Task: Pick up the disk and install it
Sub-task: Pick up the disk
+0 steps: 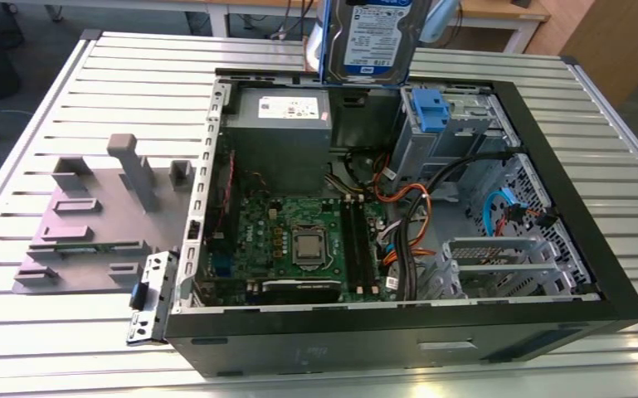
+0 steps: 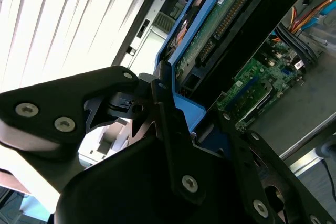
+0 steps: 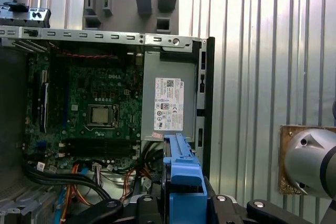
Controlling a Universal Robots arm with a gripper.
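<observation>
Disk [image 1: 372, 37] is held upright, clear above the open computer case [image 1: 407, 327]. Hand [image 2: 181, 109] is clamped on its blue carrier frame [image 3: 182, 174]. Judged stiff, fairly heavy and shock-sensitive. The frame is best gripped, with the exposed circuit board [image 2: 226, 40] avoided.

I see the disk [image 1: 368, 37] silver with a white-and-blue label, its carrier frame [image 3: 181, 179] blue. At six o'clock from it in the exterior view the motherboard [image 1: 296, 240] is green. The computer case [image 1: 407, 340] is black, the table [image 1: 31, 124] pale silver, ribbed in stripes.
</observation>
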